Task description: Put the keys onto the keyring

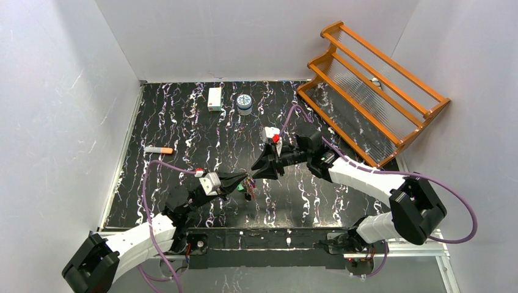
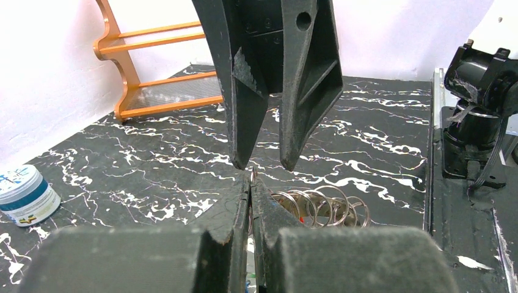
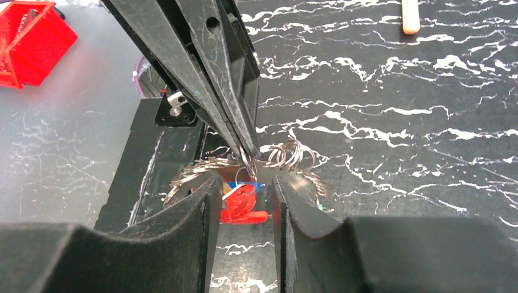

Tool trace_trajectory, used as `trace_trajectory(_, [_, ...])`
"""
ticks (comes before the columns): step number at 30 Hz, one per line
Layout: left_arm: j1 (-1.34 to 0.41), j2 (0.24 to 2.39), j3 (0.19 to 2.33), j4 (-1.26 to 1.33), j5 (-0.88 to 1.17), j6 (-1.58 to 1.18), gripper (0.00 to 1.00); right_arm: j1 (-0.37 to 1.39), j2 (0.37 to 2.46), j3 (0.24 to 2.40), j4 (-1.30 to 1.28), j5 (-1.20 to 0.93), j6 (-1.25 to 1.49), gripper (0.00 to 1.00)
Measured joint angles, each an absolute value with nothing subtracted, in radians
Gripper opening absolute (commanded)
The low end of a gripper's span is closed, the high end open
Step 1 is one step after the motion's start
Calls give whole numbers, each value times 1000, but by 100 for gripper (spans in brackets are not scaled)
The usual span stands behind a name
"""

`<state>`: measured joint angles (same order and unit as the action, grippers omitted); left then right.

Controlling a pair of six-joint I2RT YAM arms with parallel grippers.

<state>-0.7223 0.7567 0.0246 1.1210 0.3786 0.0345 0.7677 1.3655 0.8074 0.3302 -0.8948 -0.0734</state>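
Observation:
In the left wrist view my left gripper (image 2: 251,183) is shut on the thin silver keyring (image 2: 252,176), held well above the black table. Several smaller silver rings (image 2: 324,204) cluster to its right. A bunch of keys (image 3: 201,168) fans out below the ring, with a red-capped key (image 3: 247,204) and a blue cap behind it. My right gripper (image 3: 247,183) faces the left one tip to tip and stands open. The red-capped key hangs in the gap between its fingers (image 3: 207,207) without clearly touching either. From above, both grippers meet over the bunch (image 1: 247,190) near the table's middle.
An orange wooden rack (image 1: 372,91) leans at the back right. A white box (image 1: 214,98) and a round tin (image 1: 244,104) stand at the back. A small orange-tipped tube (image 1: 159,149) lies at the left. The right arm's base (image 2: 479,110) stands near the table edge.

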Motion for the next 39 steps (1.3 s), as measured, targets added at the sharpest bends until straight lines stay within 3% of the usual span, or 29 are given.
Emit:
trace_trajectory(19, [-722,757,25,1121,382,22,0,778,1432,808,431,-950,-49,28])
trace_trajectory(21, [-722,757,25,1121,383,20,0,780,1438,808,432,-951,-48,22])
trace_trajectory(24, [-722,757,25,1121,385,18,0,781,1448,808,439,-953,-48,4])
trace_trajectory(27, [-722,757,25,1121,384,14,0,781,1450,808,439,-953,-54,1])
trace_trajectory(28, [-722,757,25,1122,384,13,2,781,1450,808,438,-953,-56,1])
trace_trajectory(31, [-722,758,25,1121,383,14,28,781,1450,810,425,-949,-68,1])
trace_trajectory(33, [-722,758,25,1125,382,12,40,781,1449,818,385,-936,-91,1])
trace_trajectory(39, [-722,727,41,1060,381,45,48,781,1439,876,147,-864,-219,1])
